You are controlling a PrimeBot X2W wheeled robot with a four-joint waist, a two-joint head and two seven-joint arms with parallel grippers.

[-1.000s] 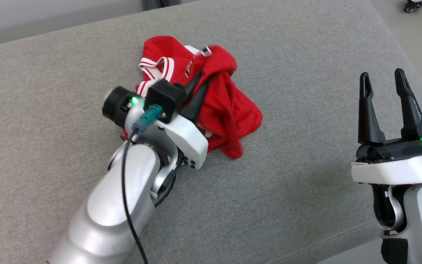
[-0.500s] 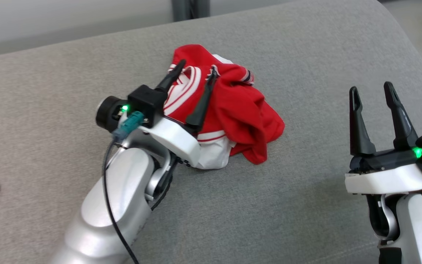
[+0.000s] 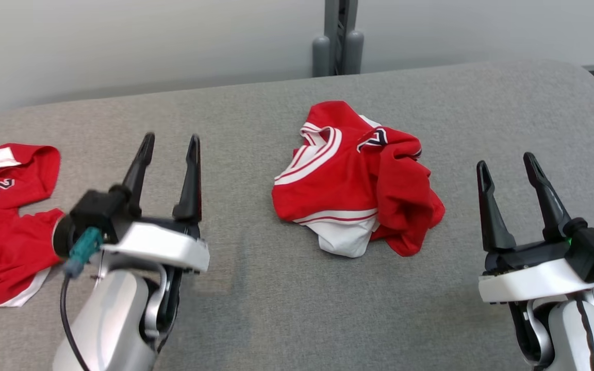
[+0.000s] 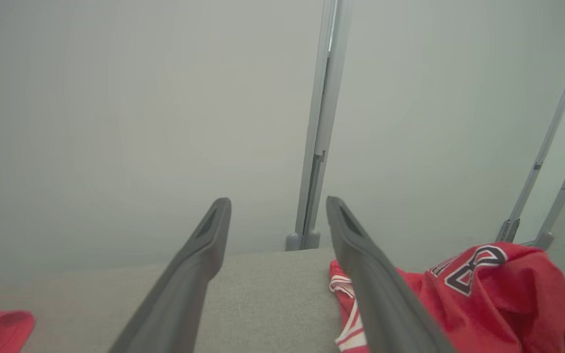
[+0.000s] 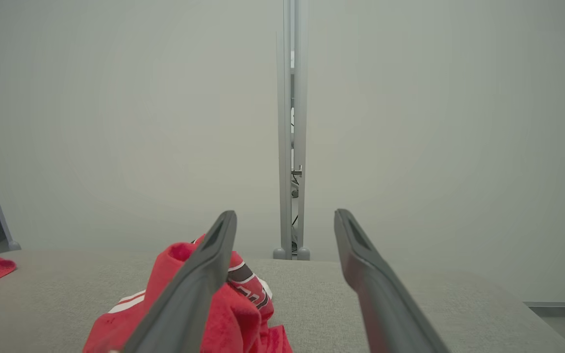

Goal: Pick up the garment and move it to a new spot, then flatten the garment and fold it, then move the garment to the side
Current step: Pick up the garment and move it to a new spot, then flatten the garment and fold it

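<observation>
— Grey coarse-weave padding [image 3: 286,309], rounded at its far edge, stands against a plain pale wall with a grey twin post [image 3: 339,36]. Where is the item under task?
— The red garment [image 3: 353,180] lies crumpled in a soft heap at mid-surface, between the two arms and touching neither. It is a limp knit with white-and-red striped trim and a white panel at the near edge.
— Grippers?
— The left gripper [image 3: 170,137] has long, dark, tapered fingers spread wide with nothing between them. The right gripper [image 3: 505,160] is likewise wide and empty. Both housings are glossy white.
— What differs by view?
— The head view gives the heap's whole outline, plus a second red garment [image 3: 3,221] with white lettering lying flatter at the far left. The left wrist view brings out a dark-outlined numeral print [image 4: 476,267] on a raised fold. The right wrist view has the heap partly behind the finger at that view's left.
</observation>
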